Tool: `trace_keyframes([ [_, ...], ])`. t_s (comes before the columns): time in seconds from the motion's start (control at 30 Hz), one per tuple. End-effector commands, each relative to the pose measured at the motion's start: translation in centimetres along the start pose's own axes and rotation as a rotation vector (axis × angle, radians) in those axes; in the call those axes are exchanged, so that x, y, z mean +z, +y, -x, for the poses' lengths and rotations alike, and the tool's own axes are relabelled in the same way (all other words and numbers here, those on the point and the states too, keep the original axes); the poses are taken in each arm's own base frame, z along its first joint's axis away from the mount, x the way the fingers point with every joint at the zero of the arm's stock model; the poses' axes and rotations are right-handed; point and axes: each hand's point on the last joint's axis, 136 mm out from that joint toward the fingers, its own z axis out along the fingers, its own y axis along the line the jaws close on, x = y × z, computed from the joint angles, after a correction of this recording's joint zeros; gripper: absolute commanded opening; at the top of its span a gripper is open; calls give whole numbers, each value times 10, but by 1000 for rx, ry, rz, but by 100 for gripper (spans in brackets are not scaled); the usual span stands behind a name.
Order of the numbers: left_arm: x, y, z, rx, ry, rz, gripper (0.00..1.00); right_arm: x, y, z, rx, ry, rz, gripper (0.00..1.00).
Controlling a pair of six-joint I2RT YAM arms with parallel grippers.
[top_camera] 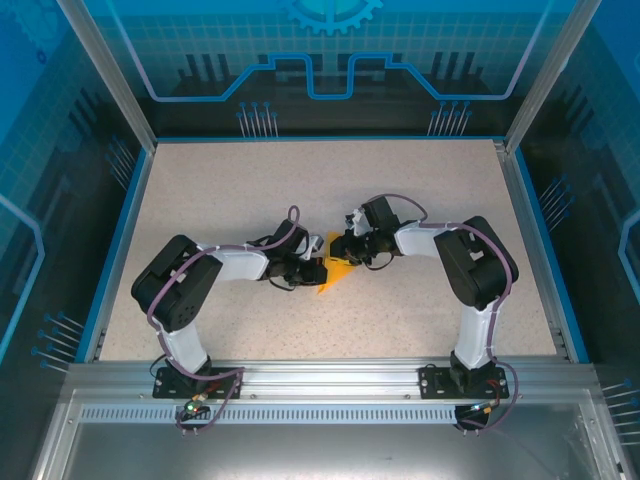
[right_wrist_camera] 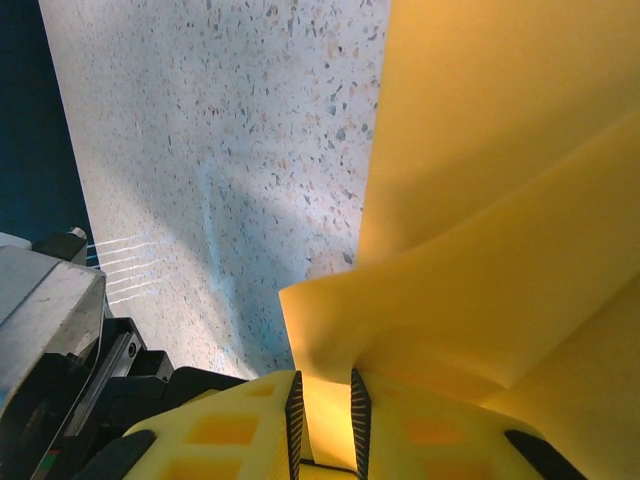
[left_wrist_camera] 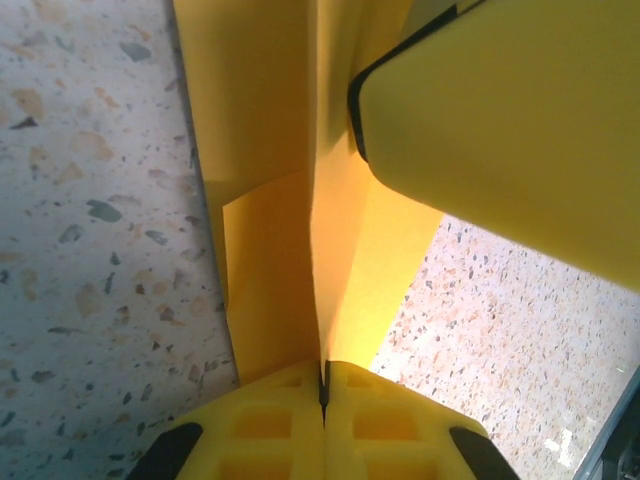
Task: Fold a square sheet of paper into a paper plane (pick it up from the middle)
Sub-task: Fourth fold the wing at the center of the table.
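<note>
Closest to the left wrist camera, the left gripper (left_wrist_camera: 323,385) had its jaws pressed together on a standing ridge of the paper (left_wrist_camera: 270,250), and a crease ran straight away from the pinch. That grip probably served to pin the fold line so it could not wander. At the far end of the same ridge, one finger of the right gripper (right_wrist_camera: 323,400) showed from the left wrist. Its own camera showed its jaws part open around a curled edge of the orange-yellow layers. With a hold at the left gripper's end only, the left arm could likely keep the paper in place while a flap was shaped.

From above, the paper sat at the middle of the bench (top_camera: 300,180), between the two grippers and partly hidden by them. Whether its lower flaps rested on the bench could not be told. It looked partly folded, not yet a slim dart.
</note>
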Motion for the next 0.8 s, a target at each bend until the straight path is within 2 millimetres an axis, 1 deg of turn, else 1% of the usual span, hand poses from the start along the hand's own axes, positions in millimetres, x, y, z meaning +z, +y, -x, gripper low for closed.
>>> trace_keyframes([
  [0.0, -5, 0, -2, -28, 3, -30, 3, 6, -2, 1, 8, 17, -3, 23],
  [0.2, -6, 2, 0, -64, 6, -85, 2, 8, -3, 3, 10, 15, -5, 24],
  [0.37, -7, 0, 2, -78, 18, -131, 2, 7, -1, 6, 10, 8, 4, 26],
  [0.47, -6, 1, 1, -84, 24, -140, 2, 5, 4, 8, 8, 2, 18, 26],
  [0.63, -5, 5, 0, -92, 33, -129, 2, -4, 8, 7, 6, -28, 12, 26],
  [0.77, -3, 6, 0, -77, 45, -122, 2, -17, 0, 4, 18, -84, -49, 26],
])
